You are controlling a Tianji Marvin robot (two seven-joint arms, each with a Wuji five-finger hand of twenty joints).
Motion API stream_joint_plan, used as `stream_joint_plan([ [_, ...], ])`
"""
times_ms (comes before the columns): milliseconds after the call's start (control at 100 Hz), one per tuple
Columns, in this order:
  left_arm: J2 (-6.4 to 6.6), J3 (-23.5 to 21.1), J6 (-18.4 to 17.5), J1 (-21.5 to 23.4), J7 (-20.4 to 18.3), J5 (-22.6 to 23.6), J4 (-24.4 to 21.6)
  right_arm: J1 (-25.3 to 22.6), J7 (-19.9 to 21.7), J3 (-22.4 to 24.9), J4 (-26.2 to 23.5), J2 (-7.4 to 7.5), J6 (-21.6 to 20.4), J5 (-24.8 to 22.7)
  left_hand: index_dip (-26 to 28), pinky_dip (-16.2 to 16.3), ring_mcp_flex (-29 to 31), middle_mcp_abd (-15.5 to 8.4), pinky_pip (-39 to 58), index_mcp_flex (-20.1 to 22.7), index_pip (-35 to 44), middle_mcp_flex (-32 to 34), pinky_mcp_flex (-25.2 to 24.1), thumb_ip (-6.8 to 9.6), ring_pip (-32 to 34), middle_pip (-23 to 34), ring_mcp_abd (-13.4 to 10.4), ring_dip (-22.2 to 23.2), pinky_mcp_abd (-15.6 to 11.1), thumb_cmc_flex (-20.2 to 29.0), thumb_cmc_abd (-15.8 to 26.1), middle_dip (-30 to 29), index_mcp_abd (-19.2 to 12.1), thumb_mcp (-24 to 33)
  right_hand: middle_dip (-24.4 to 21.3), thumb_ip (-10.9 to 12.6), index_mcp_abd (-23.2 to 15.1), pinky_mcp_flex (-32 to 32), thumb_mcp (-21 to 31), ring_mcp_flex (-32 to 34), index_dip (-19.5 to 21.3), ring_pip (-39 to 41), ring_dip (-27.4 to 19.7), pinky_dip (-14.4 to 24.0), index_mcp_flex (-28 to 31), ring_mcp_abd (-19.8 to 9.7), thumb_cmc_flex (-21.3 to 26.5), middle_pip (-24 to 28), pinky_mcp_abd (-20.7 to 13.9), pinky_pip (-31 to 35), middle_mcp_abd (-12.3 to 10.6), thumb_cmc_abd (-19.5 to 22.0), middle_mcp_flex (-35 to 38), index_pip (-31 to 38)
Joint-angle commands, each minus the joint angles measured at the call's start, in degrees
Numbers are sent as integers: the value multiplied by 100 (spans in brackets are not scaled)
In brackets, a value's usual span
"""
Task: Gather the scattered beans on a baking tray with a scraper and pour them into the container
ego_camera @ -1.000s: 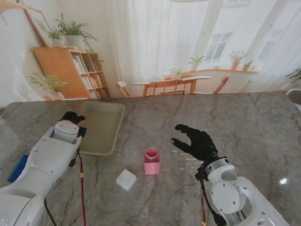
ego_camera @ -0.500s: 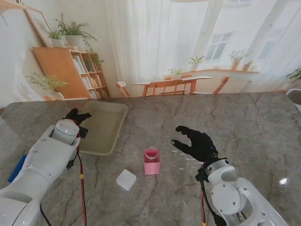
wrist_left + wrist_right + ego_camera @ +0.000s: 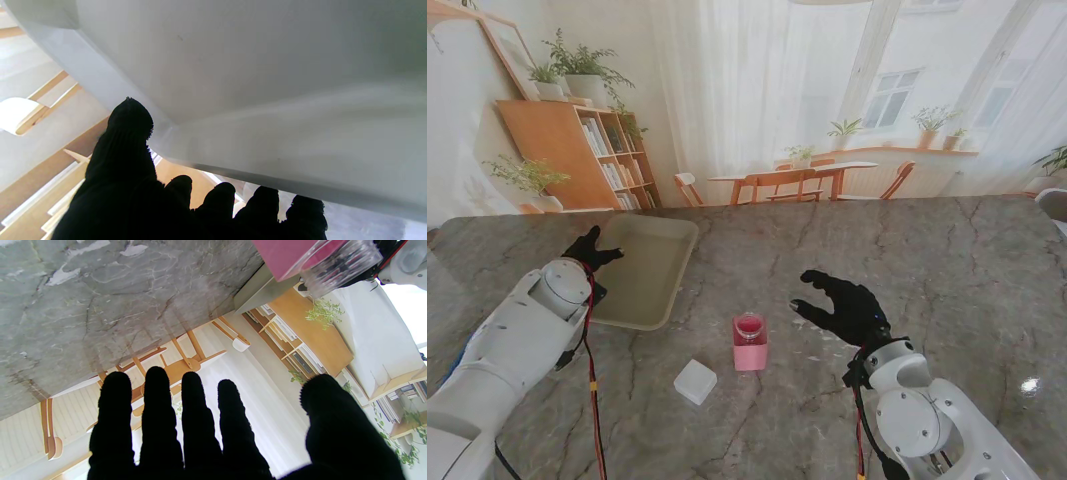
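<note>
At ten o'clock on the table point(image 3: 947, 250), tray point(image 3: 652, 270), pale, lying flat. At its left rim, left hand point(image 3: 587, 250), fingers point(image 3: 126, 133) spread, gripping nothing. Near the middle, at five o'clock from the tray, pink container point(image 3: 749, 343), upright. At seven o'clock from it, small white block point(image 3: 695, 381). At three o'clock from container, right hand point(image 3: 847, 305), open, fingers point(image 3: 156, 406) apart, holding nothing. Beans too small to see.
</note>
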Motion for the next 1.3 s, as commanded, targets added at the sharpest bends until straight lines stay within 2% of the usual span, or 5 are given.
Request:
stream_joint_plan([
  [0,103,55,10,16,-72,71,-109,-17,75,-15,33,13,-1,4,-60,-275,-273,31,-211,-226,-137,-171,9,-417,-125,-118,-151,-192,42,-186,312,-90,130,-90,67,161,-101,-57,24,-118,45,-18,-7,98,86,-135,-25,57,-118,-14,-60,80,-24,23],
  [480,621,214,-108,223,-777,1424,-836,-32,87,-24,66,13,8,40,-58,-1660,-326,508,-377,-220,-135,-199,-2,-397,-174,-119,23,-741,264,-258,506,-97,640,-89,66,161,-98,-60,24,-116,45,-20,-7,96,94,-129,-18,56,-121,-15,-60,74,-17,26],
  [810,893,-1014,-1181,1498,-1093,2447,-3173,-84,38,15,49,11,-62,2,-58,-1664,-325,449,-315,-220,-135,-196,47,-417,-174,-118,25,-740,64,-69,547,-97,631,-109,65,159,-108,-53,22,-111,43,-25,-10,94,95,-135,-20,55,-113,-19,-66,52,-16,25],
  [1050,889,-1619,-1836,2645,-996,2663,-4859,-204,-10,134,11,1,-196,64,2110,710,-147,371,589,-258,353,40,-9,-463,264,262,-71,706,-223,-33,650,1436,820,-160,61,157,-102,-74,17,-118,39,-41,-15,67,76,-153,-50,48,-173,-72,-61,-28,-31,15],
  [1290,808,-1791,-2090,3800,-599,2644,-6027,-194,-16,204,165,1,-647,215,3043,1173,1105,187,2468,607,775,1558,594,-480,877,582,-157,948,-189,-108,667,1747,828,-175,63,133,-13,-41,126,-176,32,-94,-40,-228,-26,-205,-332,41,-417,-406,-92,-247,-94,-29],
])
